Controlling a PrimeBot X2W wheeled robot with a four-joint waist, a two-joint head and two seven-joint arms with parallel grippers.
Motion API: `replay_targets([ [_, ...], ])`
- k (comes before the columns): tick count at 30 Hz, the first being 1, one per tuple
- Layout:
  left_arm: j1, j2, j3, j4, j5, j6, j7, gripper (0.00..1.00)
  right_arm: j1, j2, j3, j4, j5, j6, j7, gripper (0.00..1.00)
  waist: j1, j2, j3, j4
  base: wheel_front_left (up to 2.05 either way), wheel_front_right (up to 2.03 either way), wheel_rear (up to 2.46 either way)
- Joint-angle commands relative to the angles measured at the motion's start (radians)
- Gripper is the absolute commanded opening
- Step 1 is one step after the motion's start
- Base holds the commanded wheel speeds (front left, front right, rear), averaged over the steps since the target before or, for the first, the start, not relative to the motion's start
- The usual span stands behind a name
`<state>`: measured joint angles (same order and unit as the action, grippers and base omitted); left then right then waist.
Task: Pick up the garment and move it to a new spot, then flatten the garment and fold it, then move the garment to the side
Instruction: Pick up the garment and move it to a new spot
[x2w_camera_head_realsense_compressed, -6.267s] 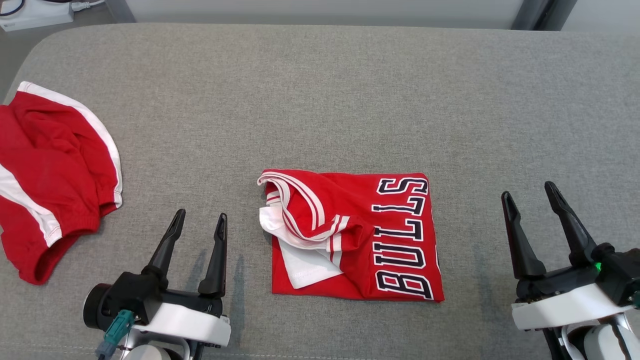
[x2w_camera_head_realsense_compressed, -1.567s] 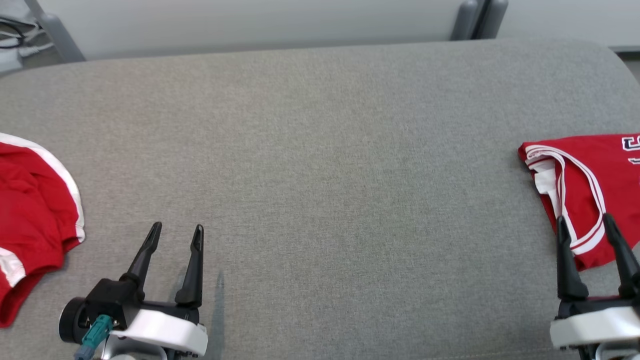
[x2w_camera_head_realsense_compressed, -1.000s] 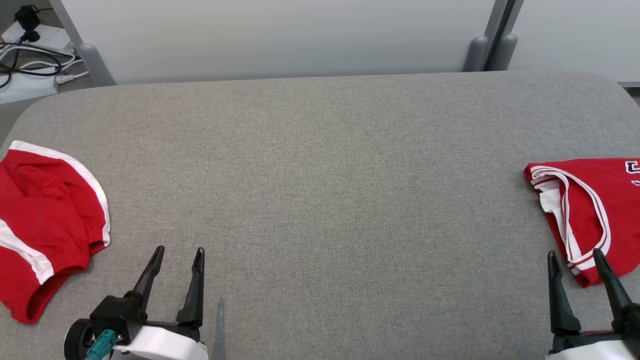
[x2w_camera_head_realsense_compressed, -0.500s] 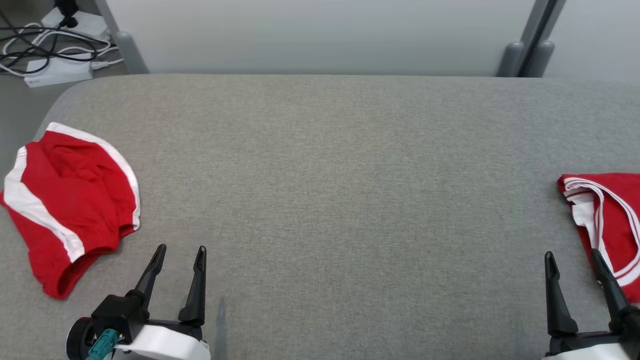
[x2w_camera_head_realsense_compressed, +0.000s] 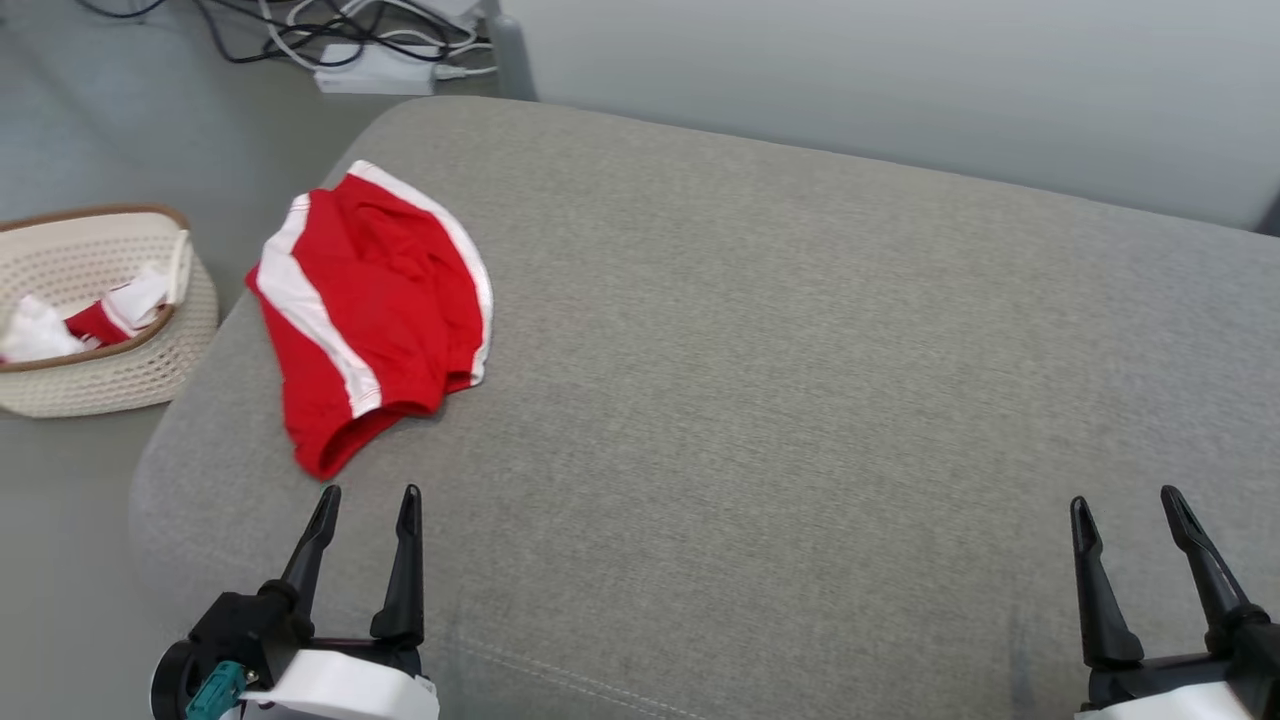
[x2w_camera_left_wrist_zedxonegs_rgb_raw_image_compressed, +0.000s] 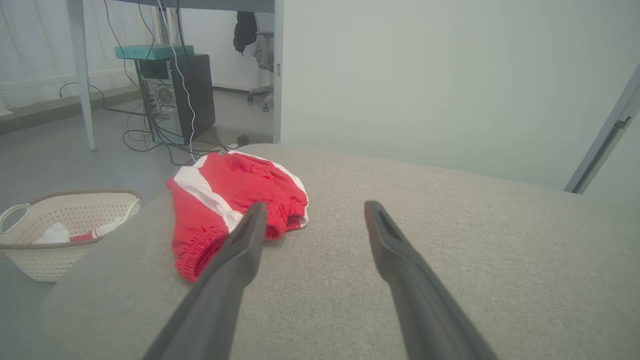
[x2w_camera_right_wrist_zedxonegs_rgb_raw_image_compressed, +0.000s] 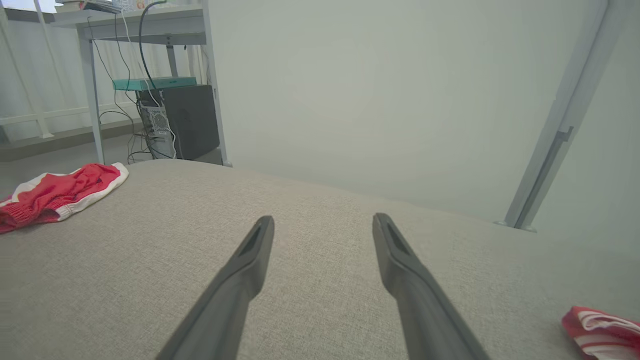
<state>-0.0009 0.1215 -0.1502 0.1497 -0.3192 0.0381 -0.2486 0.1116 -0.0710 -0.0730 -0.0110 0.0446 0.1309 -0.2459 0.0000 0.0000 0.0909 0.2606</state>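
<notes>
Turned left, the head now faces the shorts (x2w_camera_head_realsense_compressed: 375, 310) at the far-left edge of the cushion (x2w_camera_head_realsense_compressed: 800, 350); left gripper (x2w_camera_head_realsense_compressed: 369, 492) and right gripper (x2w_camera_head_realsense_compressed: 1124, 496) gape empty, and a careless drag could tip the shorts off

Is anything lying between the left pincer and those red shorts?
Nothing visible: just bare grey cushion separates the open left pincer from the red shorts. The basket sits off on the floor, beside it.

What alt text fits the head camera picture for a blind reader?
A crumpled red-and-white garment lies near the left end of a grey cushion. The left gripper and right gripper sit open and empty at its near edge; a cream basket stands on the floor at left.
</notes>
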Motion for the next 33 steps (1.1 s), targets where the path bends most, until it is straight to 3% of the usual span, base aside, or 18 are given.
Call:
replay_targets([
  [1,-0.012,0.009,0.032,-0.028,-0.008,0.008,-0.013,1.0,-0.017,-0.018,0.026,-0.031,0.002,0.0,0.003,1.0,0.0,0.0,-0.002,0.066,0.0,0.0,0.0],
  [6,-0.004,0.006,0.035,-0.021,-0.007,0.002,-0.013,1.0,-0.003,-0.013,0.03,-0.025,0.012,0.0,0.005,1.0,0.0,0.0,-0.017,0.122,0.0,0.0,0.0],
  [19,-0.038,0.01,0.046,-0.016,-0.039,-0.036,0.01,1.0,-0.01,-0.016,0.042,-0.02,0.027,0.0,0.013,1.0,0.0,0.0,-0.003,0.126,0.0,0.0,0.0],
  [29,-0.343,0.14,0.117,-0.043,-0.17,-0.096,0.303,1.0,-0.052,-0.028,0.042,-0.051,0.028,0.0,0.018,1.0,0.0,0.0,0.082,0.043,0.0,0.0,0.0],
  [33,-0.527,0.206,0.163,0.035,-0.25,-0.11,0.441,1.0,-0.076,-0.028,0.041,-0.055,0.029,0.0,0.014,1.0,0.0,0.0,0.133,-0.011,0.0,0.0,0.0],
])
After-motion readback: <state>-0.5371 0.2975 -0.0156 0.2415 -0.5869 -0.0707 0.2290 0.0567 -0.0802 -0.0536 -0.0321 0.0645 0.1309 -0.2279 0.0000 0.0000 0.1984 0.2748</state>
